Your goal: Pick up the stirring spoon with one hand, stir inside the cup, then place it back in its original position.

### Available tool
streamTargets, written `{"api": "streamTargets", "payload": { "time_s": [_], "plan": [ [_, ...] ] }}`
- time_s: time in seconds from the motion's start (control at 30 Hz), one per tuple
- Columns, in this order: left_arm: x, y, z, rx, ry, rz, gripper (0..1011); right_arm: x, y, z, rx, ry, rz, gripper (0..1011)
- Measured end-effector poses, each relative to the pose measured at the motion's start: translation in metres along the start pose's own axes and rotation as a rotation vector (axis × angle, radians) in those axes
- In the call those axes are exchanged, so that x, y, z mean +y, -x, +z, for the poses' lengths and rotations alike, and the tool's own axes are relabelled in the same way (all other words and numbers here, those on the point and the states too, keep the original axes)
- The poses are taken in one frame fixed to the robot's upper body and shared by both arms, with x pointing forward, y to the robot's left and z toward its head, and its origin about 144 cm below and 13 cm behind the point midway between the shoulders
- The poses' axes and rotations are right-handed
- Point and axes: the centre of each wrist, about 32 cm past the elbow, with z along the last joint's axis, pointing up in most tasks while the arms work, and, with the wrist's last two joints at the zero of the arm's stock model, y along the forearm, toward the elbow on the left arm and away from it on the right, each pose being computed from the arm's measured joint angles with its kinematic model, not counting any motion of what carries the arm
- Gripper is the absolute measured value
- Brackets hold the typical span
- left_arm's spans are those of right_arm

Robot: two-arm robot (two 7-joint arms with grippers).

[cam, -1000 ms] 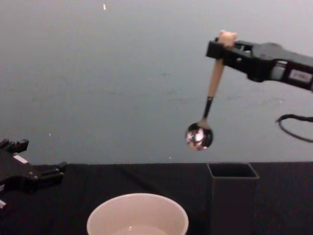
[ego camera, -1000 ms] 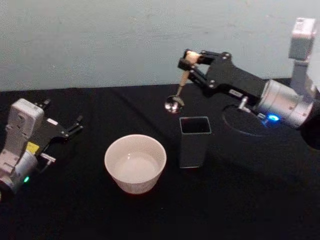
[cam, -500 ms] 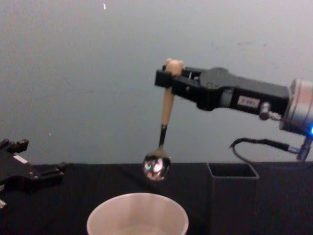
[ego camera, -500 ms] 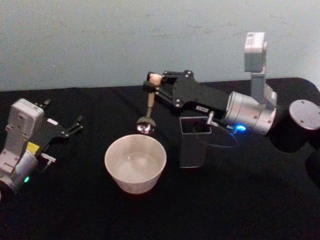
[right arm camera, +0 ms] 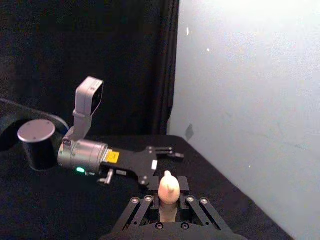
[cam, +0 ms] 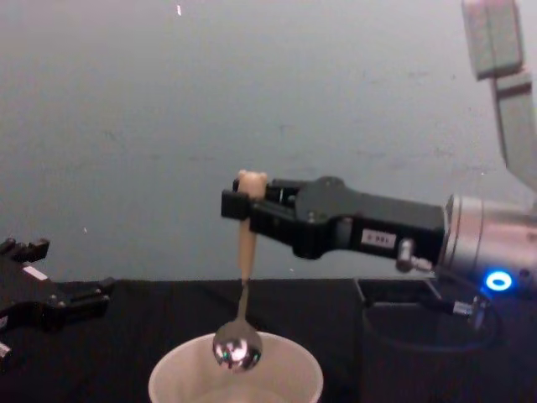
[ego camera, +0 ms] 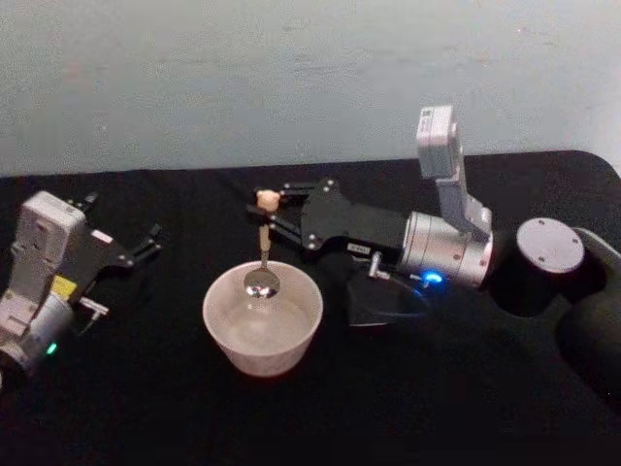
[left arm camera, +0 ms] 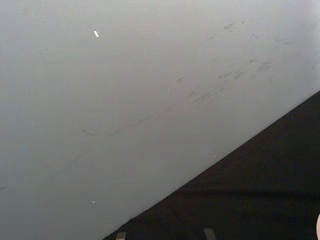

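The small spoon with the pale peach handle, tiny bear head and shiny round metal bowl is held upright, bowl downward, so that it can be dipped straight into the wide cream-white round cup, seen left of centre in the lower half of the head view. The handle is gripped just under the bear head by the right gripper, the black blocky one on the silver cylindrical wrist; its fingers are clenched on the handle from both sides. This high grip is judged to keep the gripper above the rim while only the metal part goes down.

The spoon hangs below the fingertips, with its bowl just inside the mouth of the cup. The bottom is not touched.

The small dark grey square holder is placed just beside the cup, at the lower right of the chest view, partly covered by the arm. The left gripper is parked at the left edge of the head view, over the black tablecloth, fingers spread and nothing between them.
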Motion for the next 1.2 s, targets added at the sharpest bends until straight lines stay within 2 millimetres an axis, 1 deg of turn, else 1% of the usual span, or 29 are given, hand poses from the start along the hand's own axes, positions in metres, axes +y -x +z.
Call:
{"api": "streamTargets", "payload": {
  "time_s": [0.23,0.6,0.97,1.2],
  "plan": [
    [0.000,0.000,0.000,0.000,0.000,0.000,1001,0.004,0.002,-0.018,-0.016,0.012,0.007,211],
    [0.000,0.000,0.000,0.000,0.000,0.000,1001,0.005,0.003,-0.036,-0.009,0.048,0.002,211],
    [0.000,0.000,0.000,0.000,0.000,0.000,1001,0.002,0.006,-0.040,0.007,0.054,-0.002,211],
    [0.000,0.000,0.000,0.000,0.000,0.000,1001,-0.006,0.007,-0.038,0.003,0.058,-0.023,211]
  ]
}}
